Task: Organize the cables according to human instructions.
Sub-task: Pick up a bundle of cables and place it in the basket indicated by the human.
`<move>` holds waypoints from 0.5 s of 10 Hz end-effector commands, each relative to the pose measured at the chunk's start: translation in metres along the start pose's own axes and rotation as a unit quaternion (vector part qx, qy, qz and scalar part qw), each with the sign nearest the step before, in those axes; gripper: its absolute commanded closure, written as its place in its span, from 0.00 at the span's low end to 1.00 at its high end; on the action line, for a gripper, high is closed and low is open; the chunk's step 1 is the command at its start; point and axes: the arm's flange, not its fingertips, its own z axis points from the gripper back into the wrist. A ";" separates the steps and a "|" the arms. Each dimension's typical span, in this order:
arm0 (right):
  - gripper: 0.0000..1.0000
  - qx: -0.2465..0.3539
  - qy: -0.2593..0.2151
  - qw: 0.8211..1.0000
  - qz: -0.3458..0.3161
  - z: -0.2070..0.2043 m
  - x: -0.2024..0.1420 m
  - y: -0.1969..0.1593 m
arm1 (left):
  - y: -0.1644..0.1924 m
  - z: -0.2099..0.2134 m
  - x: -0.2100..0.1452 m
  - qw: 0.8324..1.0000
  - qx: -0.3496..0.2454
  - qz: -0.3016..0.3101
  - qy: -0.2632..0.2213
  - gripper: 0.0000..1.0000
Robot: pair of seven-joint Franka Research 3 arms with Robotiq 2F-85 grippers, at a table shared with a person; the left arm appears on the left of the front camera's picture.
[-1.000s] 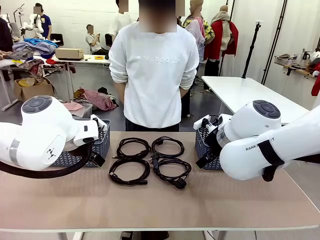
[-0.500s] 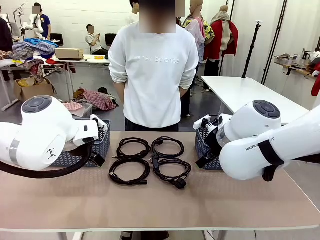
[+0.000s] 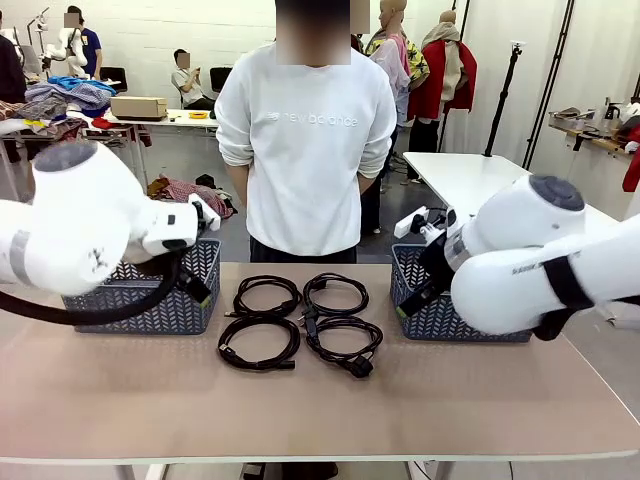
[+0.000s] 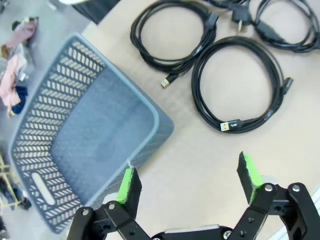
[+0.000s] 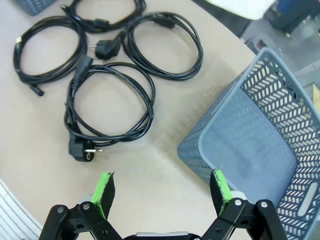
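Four cables lie flat on the bench as round coils. They sit in two rows of two in the middle of the front view. A grey basket stands at centre left and a second basket at centre right, two in all, and both look empty.

The left gripper hovers with its fingers spread wide, grasping nothing. In its wrist view the nearest coil sits to the upper right of the fingers, well apart.

The right gripper is likewise released and empty, and its nearest coil lies to the upper left.

The coils show no clear long axis. Each arm seems nearer the pair on its own side.
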 end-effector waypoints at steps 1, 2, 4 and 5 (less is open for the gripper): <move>0.00 0.061 -0.012 0.997 0.050 0.023 -0.001 -0.022 | 0.025 0.027 0.003 0.997 -0.055 -0.043 -0.014 0.00; 0.00 0.083 -0.027 0.994 0.070 0.033 -0.002 -0.029 | 0.037 0.036 0.003 0.995 -0.070 -0.064 -0.022 0.00; 0.00 0.110 -0.055 0.988 0.096 0.054 -0.007 -0.043 | 0.060 0.053 -0.001 0.989 -0.103 -0.100 -0.041 0.00; 0.00 0.117 -0.072 0.986 0.098 0.062 -0.009 -0.050 | 0.079 0.062 -0.005 0.986 -0.120 -0.102 -0.063 0.00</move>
